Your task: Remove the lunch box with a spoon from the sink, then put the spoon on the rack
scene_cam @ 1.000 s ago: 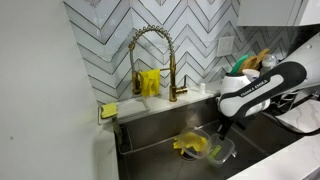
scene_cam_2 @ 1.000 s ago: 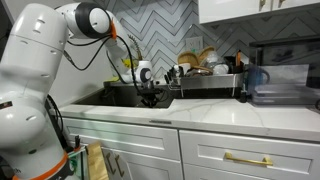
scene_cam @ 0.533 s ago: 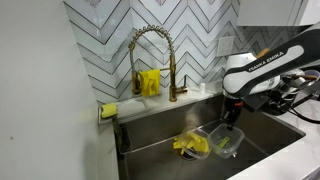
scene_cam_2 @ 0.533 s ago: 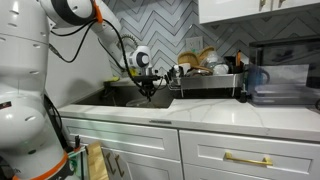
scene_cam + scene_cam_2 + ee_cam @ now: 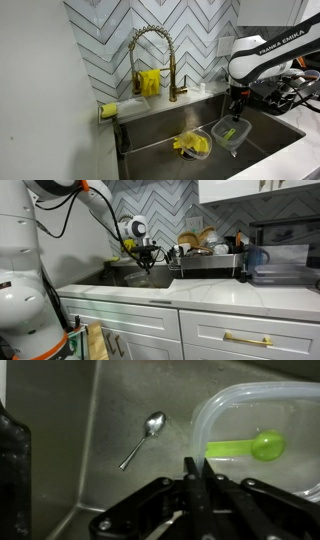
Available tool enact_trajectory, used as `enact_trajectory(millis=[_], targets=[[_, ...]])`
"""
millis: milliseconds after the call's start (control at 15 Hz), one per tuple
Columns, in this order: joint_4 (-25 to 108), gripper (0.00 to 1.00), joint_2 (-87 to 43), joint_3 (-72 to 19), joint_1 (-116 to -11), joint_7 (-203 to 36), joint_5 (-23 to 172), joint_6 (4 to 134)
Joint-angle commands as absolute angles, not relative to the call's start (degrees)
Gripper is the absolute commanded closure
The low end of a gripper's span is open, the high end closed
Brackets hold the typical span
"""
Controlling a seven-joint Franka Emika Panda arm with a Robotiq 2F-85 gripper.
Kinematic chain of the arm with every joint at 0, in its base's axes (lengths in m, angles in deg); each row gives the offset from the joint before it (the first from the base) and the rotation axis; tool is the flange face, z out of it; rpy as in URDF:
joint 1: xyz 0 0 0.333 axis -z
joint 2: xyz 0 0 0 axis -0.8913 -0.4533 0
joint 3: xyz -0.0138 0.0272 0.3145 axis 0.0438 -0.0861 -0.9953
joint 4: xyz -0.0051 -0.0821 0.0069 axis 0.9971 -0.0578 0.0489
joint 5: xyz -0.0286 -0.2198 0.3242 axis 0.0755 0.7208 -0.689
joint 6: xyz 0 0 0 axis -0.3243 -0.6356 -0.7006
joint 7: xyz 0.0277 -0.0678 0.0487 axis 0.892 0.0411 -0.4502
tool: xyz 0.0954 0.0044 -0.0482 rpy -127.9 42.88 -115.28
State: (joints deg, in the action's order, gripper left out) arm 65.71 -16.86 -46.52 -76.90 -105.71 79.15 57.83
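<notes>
A clear plastic lunch box [image 5: 230,133] with a green spoon [image 5: 228,134] inside hangs from my gripper [image 5: 236,115], lifted above the sink floor. In the wrist view the gripper [image 5: 197,472] is shut on the near rim of the lunch box [image 5: 215,420], and the green spoon [image 5: 258,446] lies inside it. In an exterior view the gripper [image 5: 148,262] is over the sink, next to the dish rack [image 5: 205,262]. A metal spoon [image 5: 143,438] lies on the sink floor.
A yellow cloth [image 5: 191,145] lies in the sink [image 5: 160,150]. A gold faucet [image 5: 150,45] stands behind, with a yellow item [image 5: 149,82] hanging on it and a sponge [image 5: 108,110] on the ledge. The rack holds dishes [image 5: 197,242].
My gripper has risen with the lunch box, lifting it off the sink floor and moving it away from the yellow cloth.
</notes>
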Motion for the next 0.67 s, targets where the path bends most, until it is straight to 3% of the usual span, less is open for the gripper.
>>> enact_trajectory(millis=[0, 400, 467, 600], targets=[[65.80, 0.93, -16.73, -46.26, -77.17, -105.75, 79.07, 57.65], [66.05, 0.93, -16.72, -46.26, -77.14, -105.81, 79.07, 57.66], [66.05, 0.98, -16.72, -46.26, -77.14, -105.81, 79.07, 57.66], [65.43, 0.98, -15.67, -46.39, -77.62, -103.89, 79.04, 55.12]])
